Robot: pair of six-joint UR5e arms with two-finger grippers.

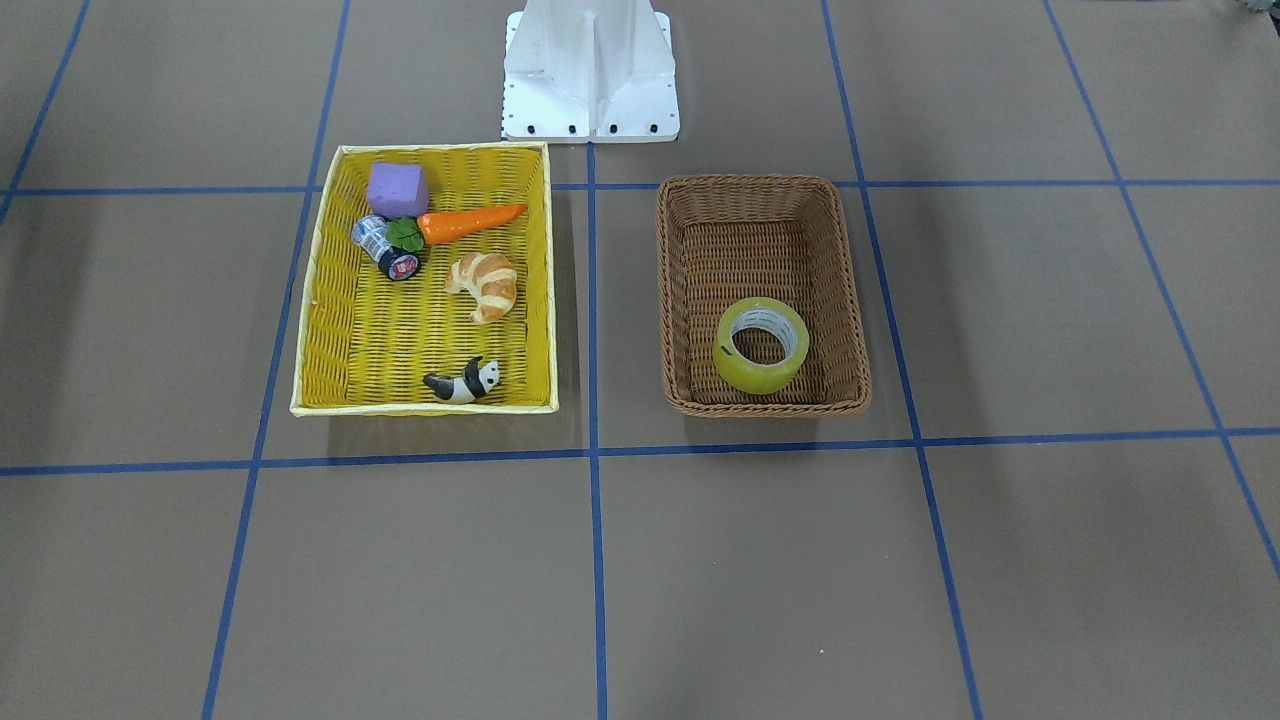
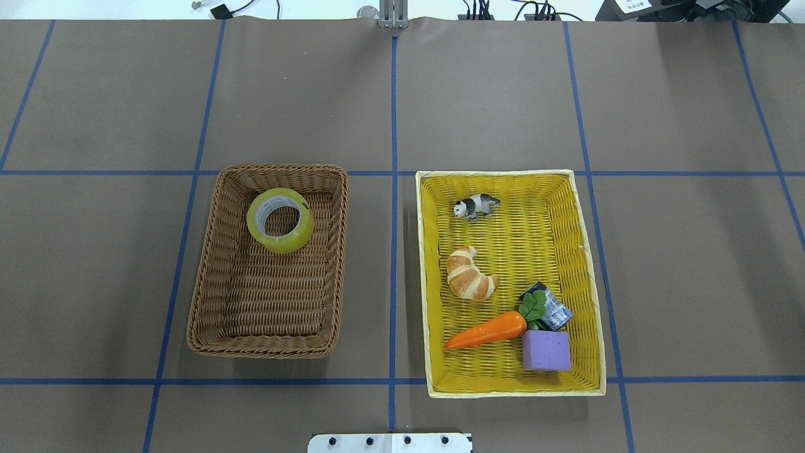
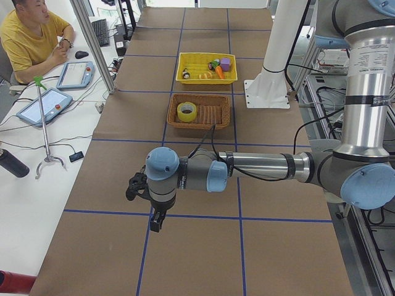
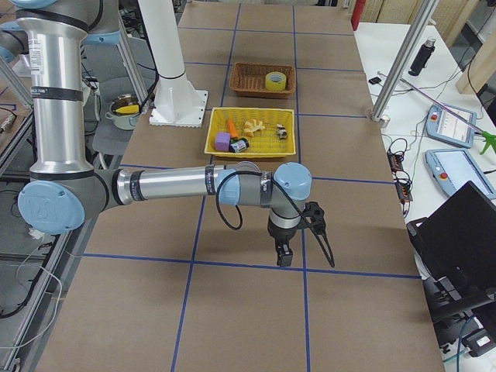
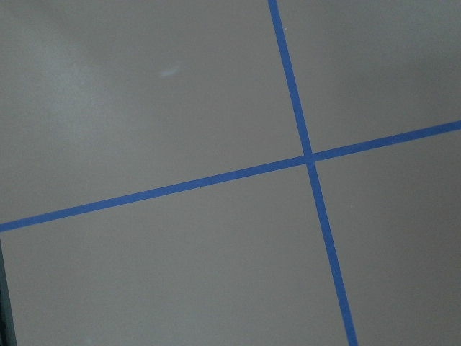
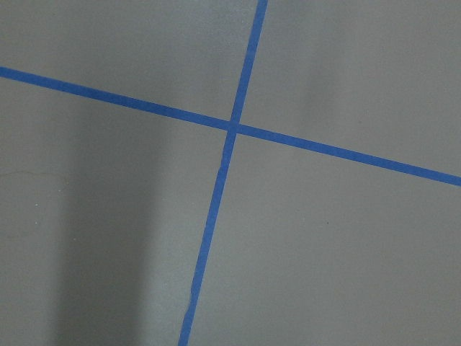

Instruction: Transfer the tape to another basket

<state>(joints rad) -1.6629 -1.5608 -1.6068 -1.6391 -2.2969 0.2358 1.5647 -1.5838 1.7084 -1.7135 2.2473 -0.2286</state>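
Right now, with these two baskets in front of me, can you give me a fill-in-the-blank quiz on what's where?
1. The basket holding the tape is ____ in colour.
2. In the yellow basket, the croissant lies between the carrot and a toy ____.
3. The cube next to the carrot is ____.
Missing words: brown; panda; purple.
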